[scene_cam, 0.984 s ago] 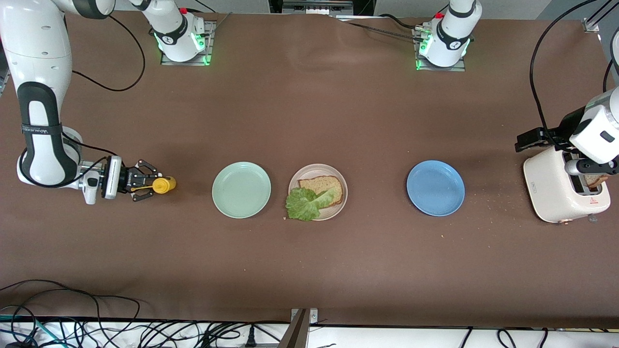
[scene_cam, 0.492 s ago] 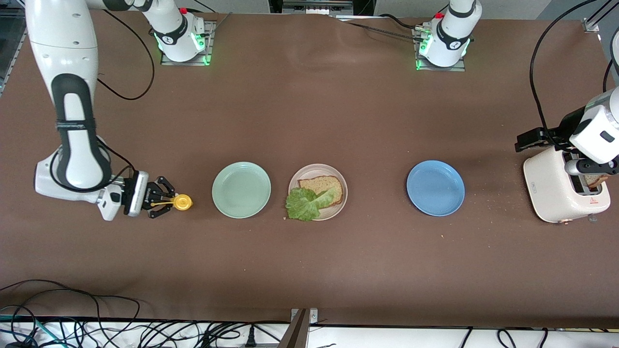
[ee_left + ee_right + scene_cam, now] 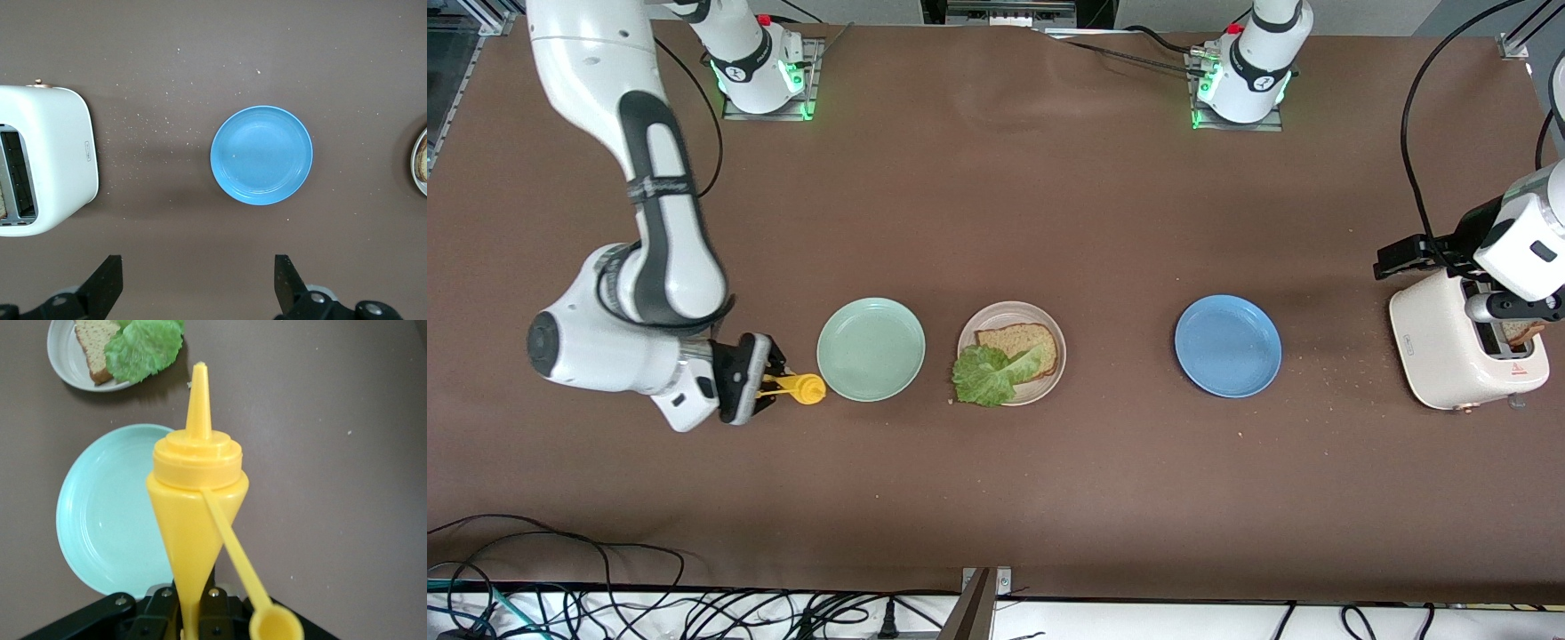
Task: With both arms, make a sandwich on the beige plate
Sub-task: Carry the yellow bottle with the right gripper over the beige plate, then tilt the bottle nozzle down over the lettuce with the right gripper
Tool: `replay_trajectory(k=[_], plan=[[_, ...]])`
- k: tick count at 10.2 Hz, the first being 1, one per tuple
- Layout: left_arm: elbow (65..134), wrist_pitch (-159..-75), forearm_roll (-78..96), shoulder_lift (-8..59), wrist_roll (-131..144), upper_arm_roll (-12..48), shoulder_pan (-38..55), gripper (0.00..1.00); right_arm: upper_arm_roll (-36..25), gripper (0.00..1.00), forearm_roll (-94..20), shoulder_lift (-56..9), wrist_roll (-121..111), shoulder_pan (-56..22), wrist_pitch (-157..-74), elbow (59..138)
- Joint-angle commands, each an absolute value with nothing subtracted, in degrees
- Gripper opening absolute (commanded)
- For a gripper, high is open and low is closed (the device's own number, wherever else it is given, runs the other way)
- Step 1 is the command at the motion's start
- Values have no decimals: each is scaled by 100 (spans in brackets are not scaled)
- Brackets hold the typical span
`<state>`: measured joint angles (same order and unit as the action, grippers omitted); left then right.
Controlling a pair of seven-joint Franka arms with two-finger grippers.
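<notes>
Now the right gripper (image 3: 769, 388) hangs over the worktop (image 3: 996, 480) just beside the mint-green plate (image 3: 871, 348), its jaws clamped on a yellow squeeze bottle (image 3: 800, 388) — the nozzle points toward that plate and the open cap dangles on its strap. On the beige plate (image 3: 1011, 353), in the middle of the row of plates, lies one brown bread slice (image 3: 1021, 343) with a ruffled lettuce leaf (image 3: 987, 373) overlapping its nearer corner and spilling over the rim. The blue plate (image 3: 1227, 345) sits toward the left arm's end. The left gripper (image 3: 193, 293) waits above the white toaster (image 3: 1458, 351), jaws spread wide with nothing between them — a second bread slice (image 3: 1519, 332) shows in the slot.
</notes>
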<state>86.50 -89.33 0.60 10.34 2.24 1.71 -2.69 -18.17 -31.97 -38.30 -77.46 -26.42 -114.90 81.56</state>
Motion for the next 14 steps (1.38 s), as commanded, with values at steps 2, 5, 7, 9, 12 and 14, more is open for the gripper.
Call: replay_trajectory(k=[2, 5, 7, 9, 12, 14], plan=[[8481, -8807, -79, 1099, 229, 176, -246, 100, -1925, 0, -1289, -3850, -5499, -3828, -11470, 7831], [8481, -8807, -79, 1099, 229, 176, -246, 100, -1898, 0, 548, -3981, -3977, -4717, -11417, 7796], [8481, -8807, -79, 1099, 229, 176, -246, 100, -1890, 0, 1656, -4034, -3256, -5166, -11199, 7805], [8481, -8807, -79, 1099, 229, 176, -246, 100, -1898, 0, 2212, -4209, -2806, -5518, -10891, 7805], [8473, -8807, -79, 1099, 229, 176, -246, 100, -1898, 0, 2732, -4429, -2496, -5817, -10548, 7796], [8481, -8807, -79, 1099, 229, 176, -246, 100, -1898, 0, 3110, -4482, -2191, -6028, -10354, 7796]])
